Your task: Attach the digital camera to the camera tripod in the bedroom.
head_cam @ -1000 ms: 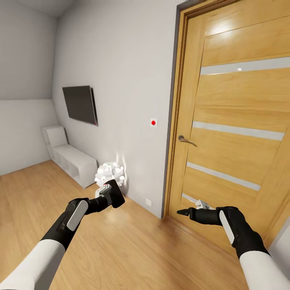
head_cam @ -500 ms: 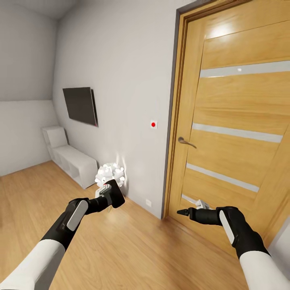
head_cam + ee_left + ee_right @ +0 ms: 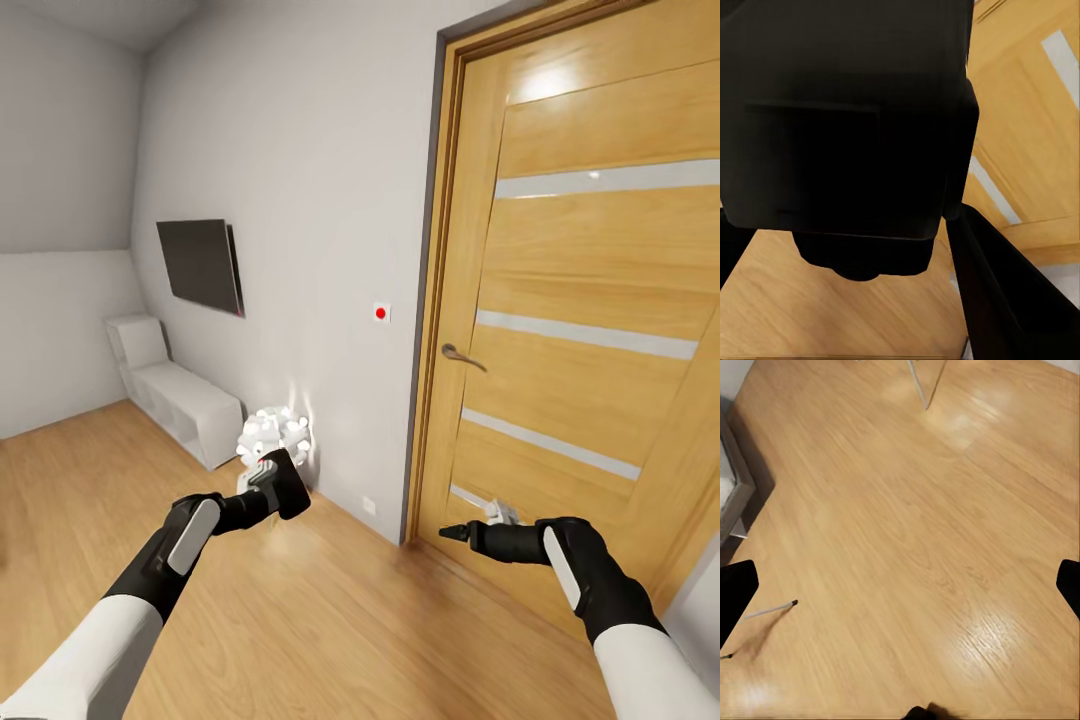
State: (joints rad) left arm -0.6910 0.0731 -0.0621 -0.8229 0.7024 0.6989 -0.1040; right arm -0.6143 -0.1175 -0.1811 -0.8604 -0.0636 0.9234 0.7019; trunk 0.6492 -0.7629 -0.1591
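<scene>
One big wooden door [image 3: 590,300] stands right of the wall TV [image 3: 200,262]. Left of the door, the left tool [image 3: 272,480] is closed tight on the black digital camera [image 3: 285,483]. Below the door handle, the right tool [image 3: 452,531] hangs wide open, holding nothing.

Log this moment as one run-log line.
phase: in transit, facing wooden door | left hand: holding digital camera | right hand: open, empty | floor: light wood
</scene>
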